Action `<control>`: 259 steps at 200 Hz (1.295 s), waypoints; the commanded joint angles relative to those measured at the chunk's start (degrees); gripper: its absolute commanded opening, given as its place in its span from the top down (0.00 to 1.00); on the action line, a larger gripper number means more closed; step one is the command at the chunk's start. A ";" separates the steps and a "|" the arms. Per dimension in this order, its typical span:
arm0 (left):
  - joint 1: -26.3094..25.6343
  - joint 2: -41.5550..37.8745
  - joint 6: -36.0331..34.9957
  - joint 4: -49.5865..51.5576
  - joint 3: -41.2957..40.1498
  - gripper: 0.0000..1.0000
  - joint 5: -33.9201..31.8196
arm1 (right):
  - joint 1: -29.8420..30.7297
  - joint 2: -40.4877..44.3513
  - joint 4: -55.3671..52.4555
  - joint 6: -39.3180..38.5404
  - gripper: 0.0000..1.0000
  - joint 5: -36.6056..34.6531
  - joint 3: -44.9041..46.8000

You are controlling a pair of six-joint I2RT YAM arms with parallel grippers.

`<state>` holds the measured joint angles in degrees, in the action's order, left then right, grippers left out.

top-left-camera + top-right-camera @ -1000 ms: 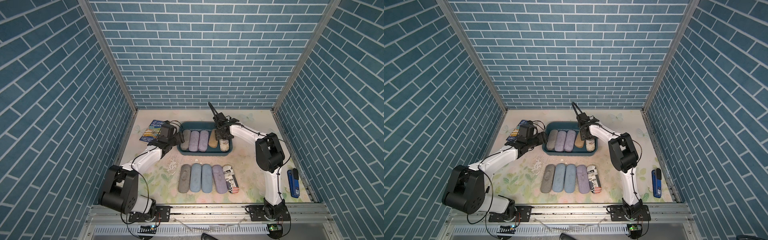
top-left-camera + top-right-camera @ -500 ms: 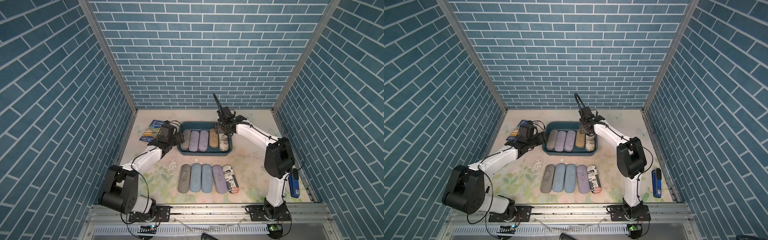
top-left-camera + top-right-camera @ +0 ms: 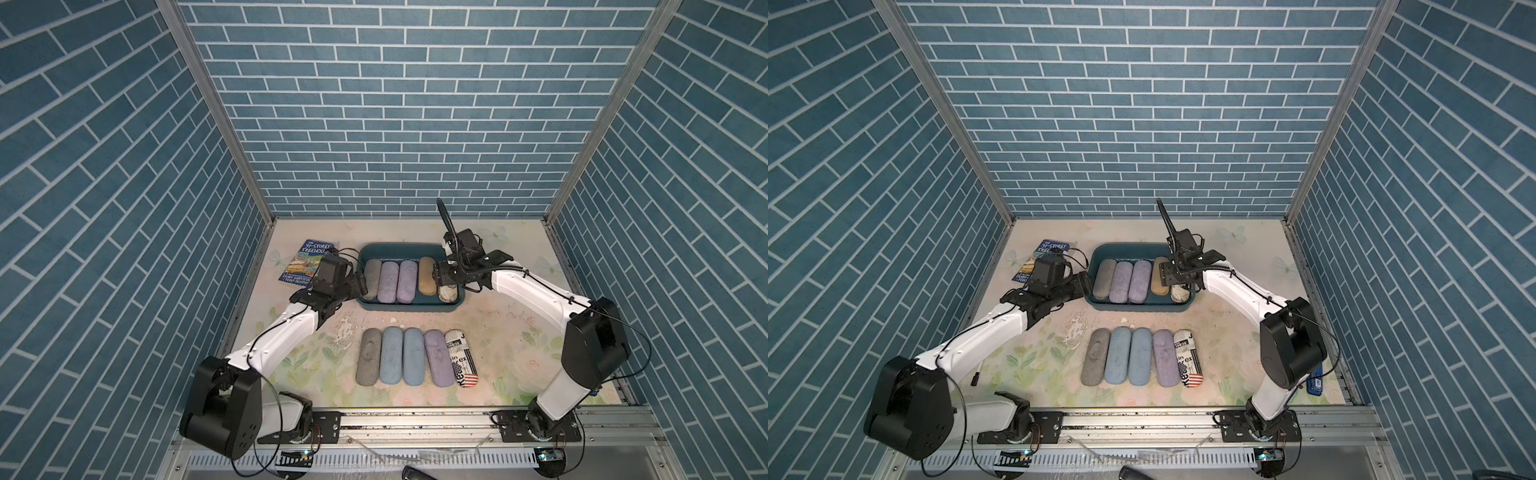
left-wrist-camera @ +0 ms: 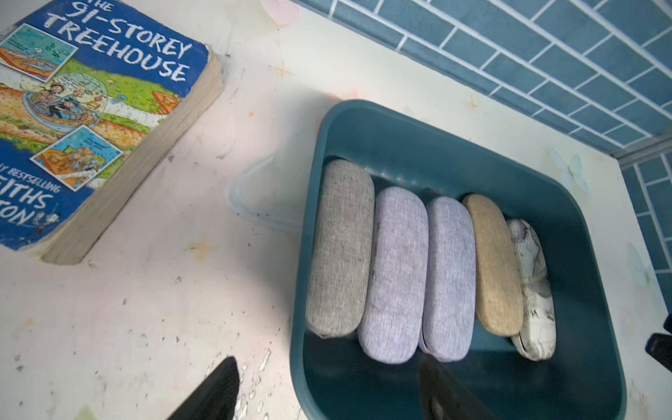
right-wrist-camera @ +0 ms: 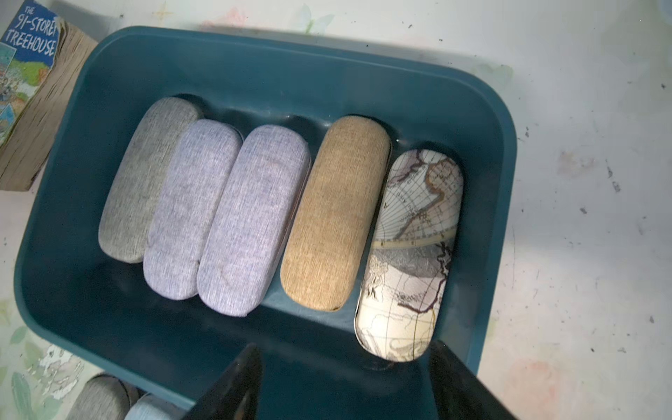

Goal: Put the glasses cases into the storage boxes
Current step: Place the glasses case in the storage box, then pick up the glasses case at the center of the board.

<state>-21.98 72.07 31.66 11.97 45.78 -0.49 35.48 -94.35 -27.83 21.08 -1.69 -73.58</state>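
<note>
- Tub (image 3: 409, 308), dark teal and shallow, sits at 12 o'clock from the table's middle, with a long side facing the robot.
- Five glasses cases lie in it side by side, from 9 to 3 o'clock: grey case (image 3: 372, 279), two lilac cases (image 3: 390, 282), tan case (image 3: 427, 276) and map-print case (image 5: 407, 254).
- The grey and lilac ones touch along their sides. The map-print case lies against the tan one and reaches a little further toward 6 o'clock.
- Left gripper (image 4: 327, 363) is at the tub's 8 o'clock corner with its jaws apart. One finger (image 4: 214, 392) is outside the wall and the other is inside. I cannot tell whether either touches the wall.
- Right gripper (image 5: 343, 345) hangs over the tub's 3 o'clock end, above the map-print case. Its jaws are apart and grip nothing.
- At 6 o'clock a row of five more cases (image 3: 413, 355) lies on the table: grey, two light blue, lilac, then the newspaper-and-flag case (image 3: 461, 358) at the 3 o'clock end.
- A paperback book (image 3: 308, 268) lies at the tub's 9 o'clock.
- A blue object (image 3: 1315, 380) lies at 4 o'clock by the table edge, partly hidden behind the right arm.
</note>
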 commanded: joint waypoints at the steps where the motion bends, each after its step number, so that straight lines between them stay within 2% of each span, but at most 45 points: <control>1: -4.76 -3.81 1.32 8.39 -2.29 0.21 -5.43 | 0.31 3.36 2.65 1.20 0.27 -0.73 3.53; 35: -15.67 -7.76 6.20 16.00 -5.57 0.18 -12.54 | 0.28 5.66 5.06 2.93 0.27 -3.97 6.78; 83: -22.38 -7.16 6.78 21.09 -7.82 0.16 -12.70 | -0.07 4.63 6.36 3.13 0.27 -4.59 6.52; 136: -24.24 -5.23 5.81 18.75 -9.39 0.16 -7.21 | -0.15 3.40 8.04 3.74 0.27 -3.39 6.88; 185: -25.13 0.29 5.51 16.10 -9.57 0.16 -4.51 | -0.37 2.72 9.11 3.97 0.27 -3.19 7.90; 259: -25.40 1.98 6.30 14.55 -10.70 0.20 -4.76 | -0.85 2.36 10.25 4.49 0.27 -2.44 9.54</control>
<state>-46.78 73.14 37.95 27.92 36.84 -6.17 34.94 -91.24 -18.59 23.79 -4.64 -64.42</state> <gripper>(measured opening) 0.807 0.729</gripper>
